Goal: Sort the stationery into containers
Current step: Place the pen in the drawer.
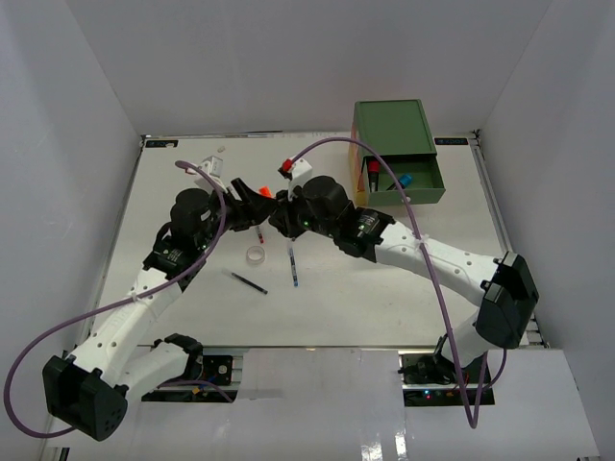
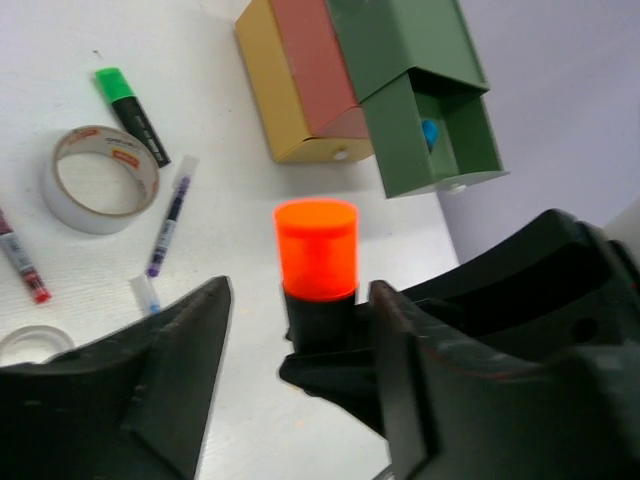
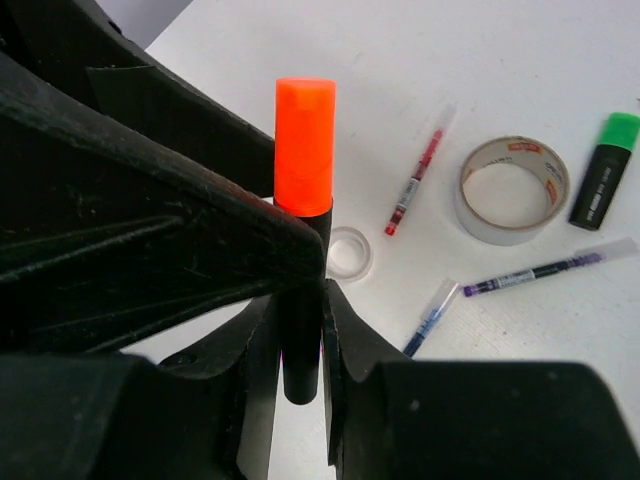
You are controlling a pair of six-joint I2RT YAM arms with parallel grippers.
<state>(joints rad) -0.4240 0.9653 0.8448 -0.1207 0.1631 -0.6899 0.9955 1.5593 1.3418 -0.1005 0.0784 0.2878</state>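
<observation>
Left wrist view, sweeping from the left edge: the grey tape (image 2: 102, 178) lies flat on the table (image 2: 230, 200), with a green highlighter (image 2: 132, 100) just above it and a thin pen (image 2: 170, 212) just to its right. The small tape (image 2: 25, 345) peeks in at lower left.

Centre frame, the orange highlighter (image 2: 316, 250) stands upright, off the table, between the fingers of the left gripper (image 2: 300, 300). Those fingers stand apart, with a wide gap on the left of the barrel, so there's no grip there. From the lower right the right gripper (image 3: 300, 340) reaches in, and its own camera shows the jaws clamped on the black barrel below the cap.

Upper right, the green drawer (image 2: 480, 140) stands pulled out of the unit (image 2: 275, 90), a blue cap (image 2: 430, 130) showing inside.

Top external view agrees: both grippers meet mid-table, and the drawer is open at upper right.

This reads as a hand-over, with the right arm taking the orange highlighter. Next, I'd say, the left must draw back clear without clipping the cap. Then the right swings across to that open drawer and lets go just above it. Pens and tapes wait their turn.
</observation>
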